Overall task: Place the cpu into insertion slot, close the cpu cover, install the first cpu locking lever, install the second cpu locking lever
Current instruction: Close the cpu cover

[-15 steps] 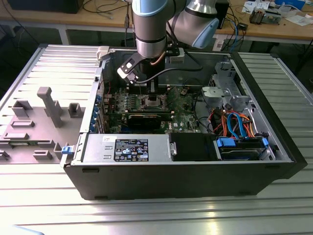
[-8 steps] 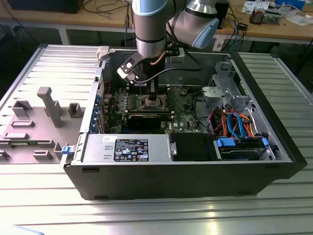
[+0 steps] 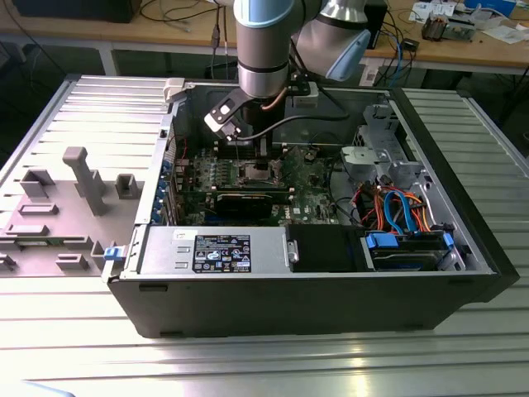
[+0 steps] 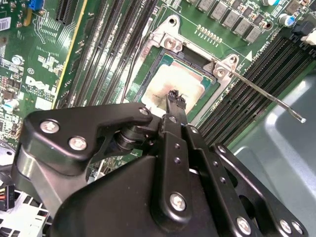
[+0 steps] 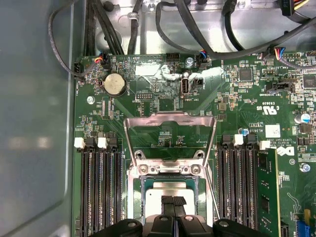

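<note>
The cpu (image 4: 173,79) has a dull silver-grey metal top smeared with pale residue. The cover (image 5: 170,120) is smooth, bright bare metal. The lever (image 4: 266,94) is a thin polished metal rod. The board (image 5: 163,106) is green and semi-gloss. The gripper (image 4: 174,96) is matt black with shiny metal screws. The case (image 4: 276,133) is matt grey sheet metal.

memory slots (image 5: 98,192) flanking insertion slot (image 5: 148,170), cpu cover (image 5: 170,120) raised at one end, lever rod (image 4: 266,96) jutting out

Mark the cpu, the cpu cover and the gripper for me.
cpu (image 5: 170,189): first wrist view, bare metal top beside the fingertips.
cpu cover (image 5: 170,120): first wrist view, crossbar of the open frame.
gripper (image 5: 173,201): first wrist view, midway between its fingertips.
</note>
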`<state>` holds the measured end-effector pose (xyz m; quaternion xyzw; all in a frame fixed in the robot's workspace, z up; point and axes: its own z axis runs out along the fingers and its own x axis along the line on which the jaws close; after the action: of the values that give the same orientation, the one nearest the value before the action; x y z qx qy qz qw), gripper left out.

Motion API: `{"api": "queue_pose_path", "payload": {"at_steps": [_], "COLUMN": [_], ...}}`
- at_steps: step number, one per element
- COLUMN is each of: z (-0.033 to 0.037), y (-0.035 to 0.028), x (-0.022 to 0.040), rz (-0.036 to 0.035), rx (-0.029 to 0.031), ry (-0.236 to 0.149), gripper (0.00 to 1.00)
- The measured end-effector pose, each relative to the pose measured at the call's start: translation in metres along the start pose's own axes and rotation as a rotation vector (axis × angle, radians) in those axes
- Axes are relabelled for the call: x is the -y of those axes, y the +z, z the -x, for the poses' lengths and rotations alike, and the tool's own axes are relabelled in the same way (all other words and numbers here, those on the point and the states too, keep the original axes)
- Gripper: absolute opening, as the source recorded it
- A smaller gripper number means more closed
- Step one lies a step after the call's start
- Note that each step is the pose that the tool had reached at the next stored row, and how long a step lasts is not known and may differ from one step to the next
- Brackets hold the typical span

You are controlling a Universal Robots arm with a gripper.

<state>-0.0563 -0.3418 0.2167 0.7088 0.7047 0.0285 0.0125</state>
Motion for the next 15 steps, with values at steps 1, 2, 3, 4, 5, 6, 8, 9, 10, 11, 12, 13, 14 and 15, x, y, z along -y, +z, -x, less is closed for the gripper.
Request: {"api": "queue_pose_path", "payload": {"at_steps": [1, 2, 3, 4, 5, 6, 8, 9, 10, 11, 12, 13, 14, 15], "z": [0.0, 0.0, -0.0001, 0.0, -0.0001, -0.0001, -0.0002, -0.0002, -0.0002, -0.0002, -0.0002, -0.0003, -0.0003, -0.0003], "y": [0.0, -0.0001, -0.0008, -0.0016, -0.0031, -0.0053, -0.0072, -0.0079, -0.0088, -0.0095, -0.0107, -0.0117, -0.0122, -0.0127], "x": [0.0, 0.0, -0.0001, -0.0001, -0.0002, -0.0003, -0.0004, -0.0005, -0.0005, -0.0006, -0.0006, -0.0007, -0.0007, -0.0008], "rz": [0.0, 0.0, 0.0, 0.0, 0.0, -0.0001, 0.0, 0.0, 0.0, -0.0001, 0.0, -0.0001, 0.0, 0.0], "rx": [0.0, 0.0, 0.0, 0.0, 0.0001, 0.0001, 0.0001, 0.0001, 0.0001, 0.0001, 0.0001, 0.0002, 0.0002, 0.0003], "ry": [0.0, 0.0, 0.0, 0.0, 0.0, 0.0, 0.0, 0.0, 0.0, 0.0, 0.0, 0.0, 0.0, 0.0], "gripper": [0.11, 0.11, 0.11, 0.11, 0.11, 0.11, 0.11, 0.11, 0.11, 0.11, 0.11, 0.11, 0.11, 0.11]}}
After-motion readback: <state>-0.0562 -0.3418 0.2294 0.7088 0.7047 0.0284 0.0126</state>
